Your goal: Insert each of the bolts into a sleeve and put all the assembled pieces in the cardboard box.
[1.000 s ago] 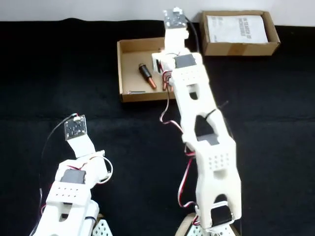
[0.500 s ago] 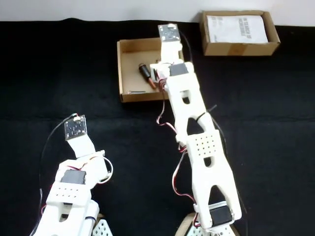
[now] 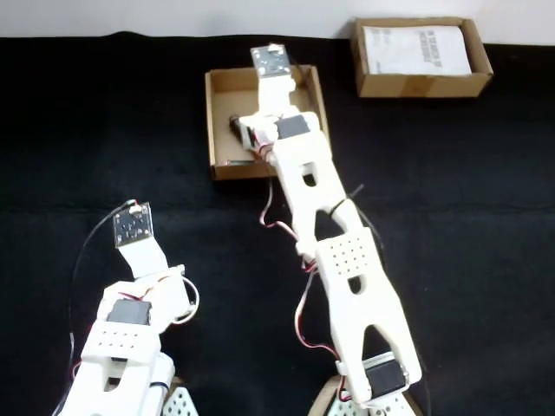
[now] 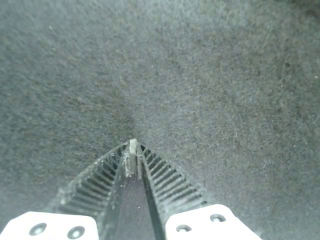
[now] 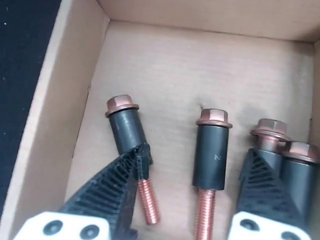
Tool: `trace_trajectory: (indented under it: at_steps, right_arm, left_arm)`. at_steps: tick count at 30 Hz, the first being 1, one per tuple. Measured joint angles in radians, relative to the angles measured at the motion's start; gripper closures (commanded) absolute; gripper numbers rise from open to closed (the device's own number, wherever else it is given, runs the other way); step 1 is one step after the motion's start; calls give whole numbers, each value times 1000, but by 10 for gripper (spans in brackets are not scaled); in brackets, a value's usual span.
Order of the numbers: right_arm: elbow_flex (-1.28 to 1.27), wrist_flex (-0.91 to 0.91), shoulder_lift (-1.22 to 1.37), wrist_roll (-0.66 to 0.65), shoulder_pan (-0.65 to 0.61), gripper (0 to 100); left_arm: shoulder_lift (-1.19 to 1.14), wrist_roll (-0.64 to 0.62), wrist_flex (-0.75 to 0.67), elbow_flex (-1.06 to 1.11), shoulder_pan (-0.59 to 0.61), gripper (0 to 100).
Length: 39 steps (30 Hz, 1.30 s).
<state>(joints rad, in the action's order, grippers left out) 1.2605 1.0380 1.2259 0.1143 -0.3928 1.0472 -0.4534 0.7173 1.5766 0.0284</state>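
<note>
High view, lower left: left arm folded over the black table (image 3: 104, 113). In the left wrist view the left tool (image 4: 131, 146) was closed with its tips together, gripping nothing.

Upper centre: cardboard box (image 3: 217, 121), with the right arm stretched over it. In the right wrist view the right tool (image 5: 198, 152) hung spread apart and unloaded above the box floor.

Box contents in that view, left to right:
- First assembled piece (image 5: 126, 131): copper bolt in a black sleeve, thread end protruding.
- Second assembled piece (image 5: 212, 156): the same, at centre.
- Third bolt (image 5: 270, 131): lower part hidden by a finger, sleeve unconfirmed.
- Fourth assembled piece (image 5: 300, 172): at the right edge, touching the third.

Upper right: a second box (image 3: 421, 85) held a printed sheet.

Judgement: at least three pieces were sleeved and boxed. The task looked essentially complete, leaving only a check of the third sleeve.
</note>
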Motion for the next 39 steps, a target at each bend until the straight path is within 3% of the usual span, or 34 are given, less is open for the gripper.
trace_trajectory:
  at_steps: [6,10,15,23,33,39]
  right_arm:
    - [135,97,12,2,46,695]
    - [327,249,8,0,49,695]
    - [377,437,-12,0,54,695]
    - [388,686,-333,0,55,695]
    - [397,713,-652,0,87,695]
    - [397,713,-741,0,190,695]
  left_arm:
    - [0,0,0,0,0,991]
    - [0,2,0,0,0,991]
    - [0,0,0,0,0,991]
    - [0,0,0,0,0,991]
    - [0,0,0,0,0,991]
    - [0,0,0,0,0,991]
